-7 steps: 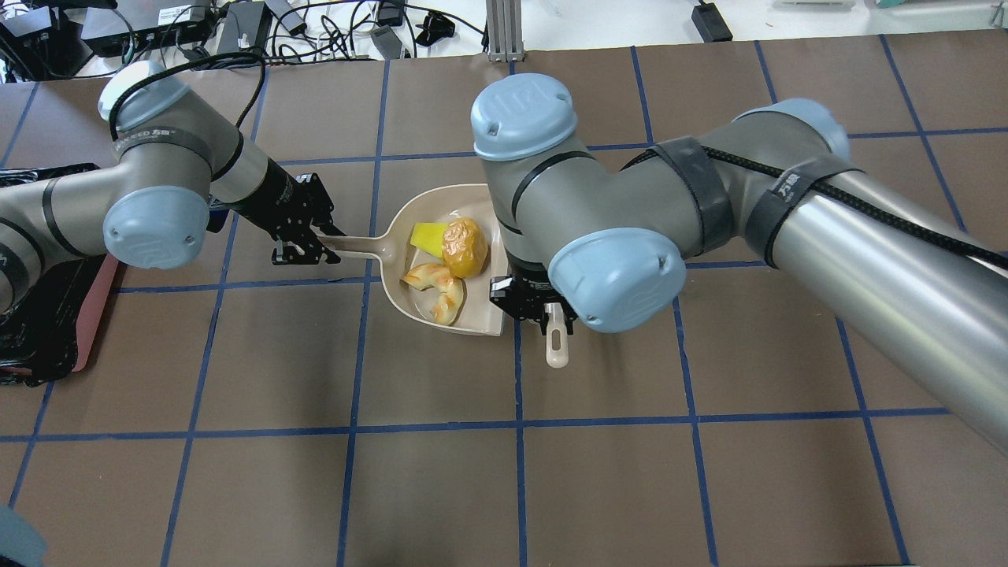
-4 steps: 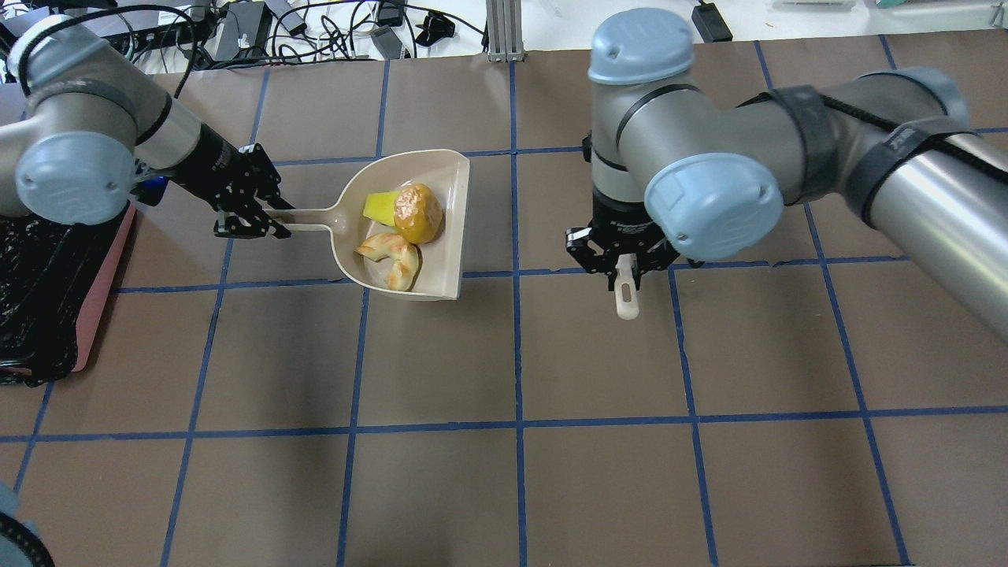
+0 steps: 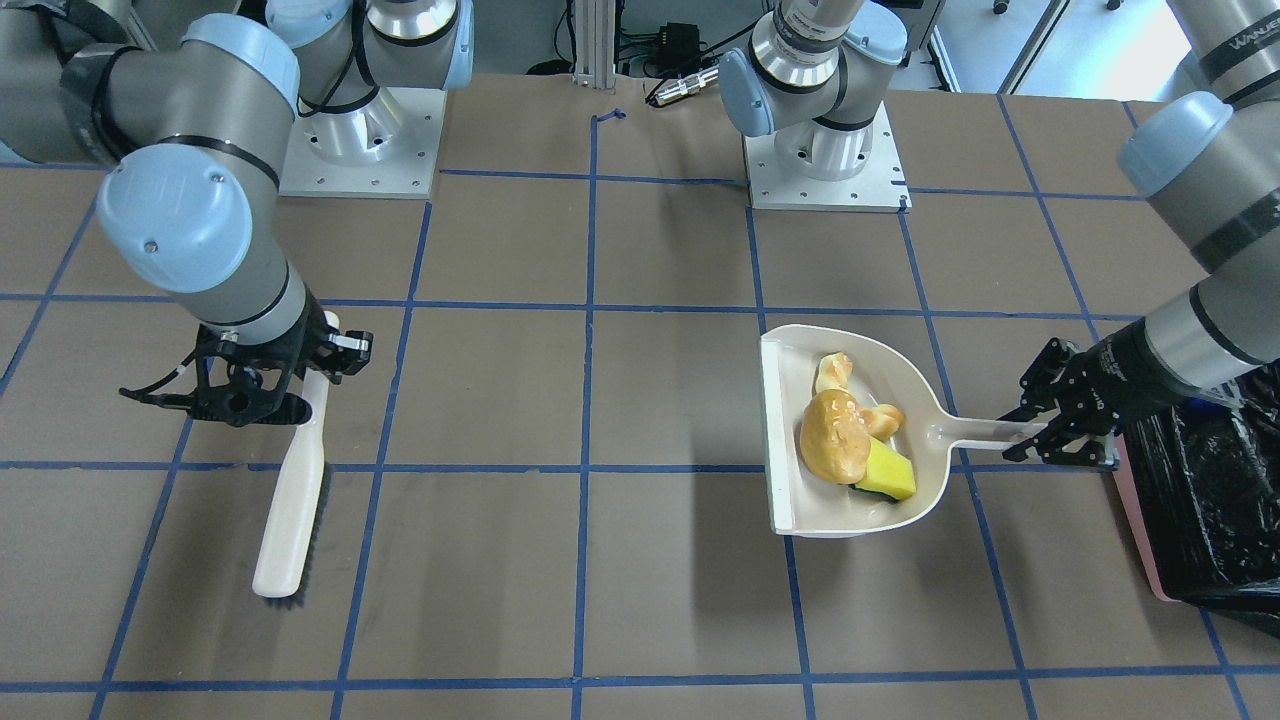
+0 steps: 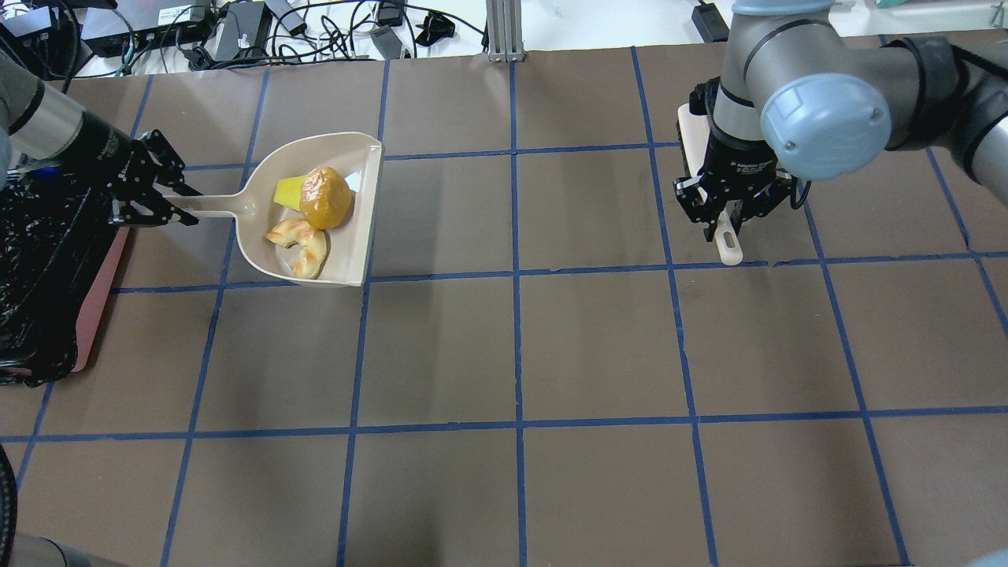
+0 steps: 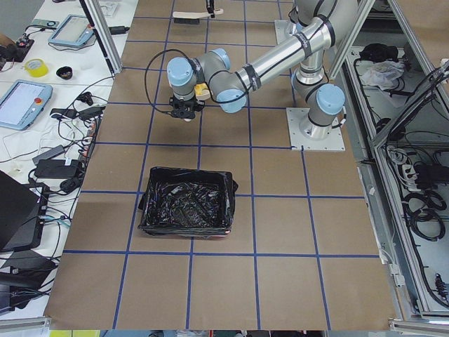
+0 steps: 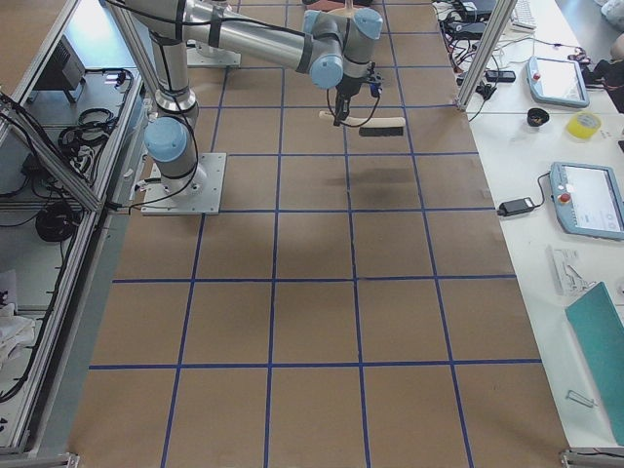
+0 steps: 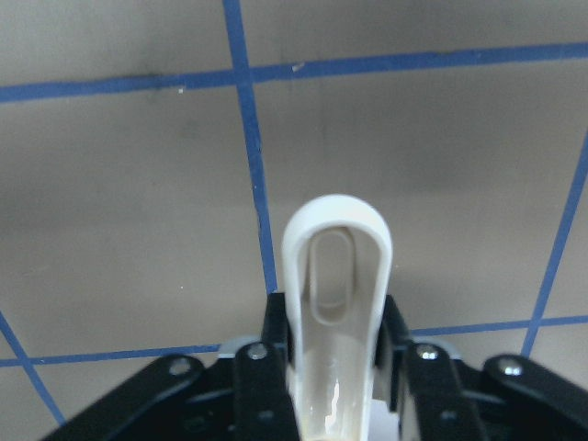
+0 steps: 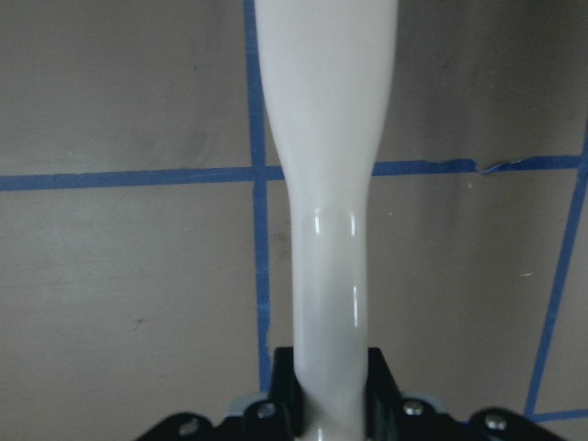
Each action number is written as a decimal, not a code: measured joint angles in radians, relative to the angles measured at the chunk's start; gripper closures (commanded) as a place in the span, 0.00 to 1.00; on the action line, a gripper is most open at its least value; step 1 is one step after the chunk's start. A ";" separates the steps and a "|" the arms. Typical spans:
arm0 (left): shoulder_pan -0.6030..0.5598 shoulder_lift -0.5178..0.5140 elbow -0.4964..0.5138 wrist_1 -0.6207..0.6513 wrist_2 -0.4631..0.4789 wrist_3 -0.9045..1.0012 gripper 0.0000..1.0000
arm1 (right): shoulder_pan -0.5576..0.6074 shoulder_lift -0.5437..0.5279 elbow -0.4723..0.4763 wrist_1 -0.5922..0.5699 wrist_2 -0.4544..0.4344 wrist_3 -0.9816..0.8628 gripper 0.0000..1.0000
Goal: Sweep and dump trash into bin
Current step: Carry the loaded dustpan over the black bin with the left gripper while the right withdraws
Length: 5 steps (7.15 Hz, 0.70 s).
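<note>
1. Currently the left gripper is clamped on the end of the beige dustpan handle. The left wrist view shows its jaws pressed against both sides of that handle.
2. All three pieces of trash lie in the dustpan. The golden-brown bread roll touches the yellow sponge wedge, and the croissant-like pastry lies just beside them.
3. The pink bin, lined with a crinkled black bag, stands on the table, just beside the left gripper. The dustpan is next to the bin, not over it.
4. The right gripper, well apart on the other side, is closed around the handle of a white brush. The brush has dark bristles and hangs above the table.
</note>
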 measured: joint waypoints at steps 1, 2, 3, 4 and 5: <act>0.042 -0.012 0.038 -0.036 0.003 0.051 1.00 | -0.034 0.046 -0.048 0.005 -0.011 -0.040 1.00; 0.080 -0.029 0.084 -0.072 0.005 0.101 1.00 | -0.080 0.088 -0.076 0.002 -0.007 -0.086 1.00; 0.119 -0.051 0.136 -0.106 0.006 0.133 1.00 | -0.129 0.130 -0.091 -0.022 -0.003 -0.142 1.00; 0.156 -0.076 0.199 -0.153 0.006 0.163 1.00 | -0.167 0.175 -0.101 -0.065 -0.003 -0.190 1.00; 0.193 -0.109 0.275 -0.207 0.013 0.199 1.00 | -0.200 0.217 -0.106 -0.106 -0.007 -0.228 1.00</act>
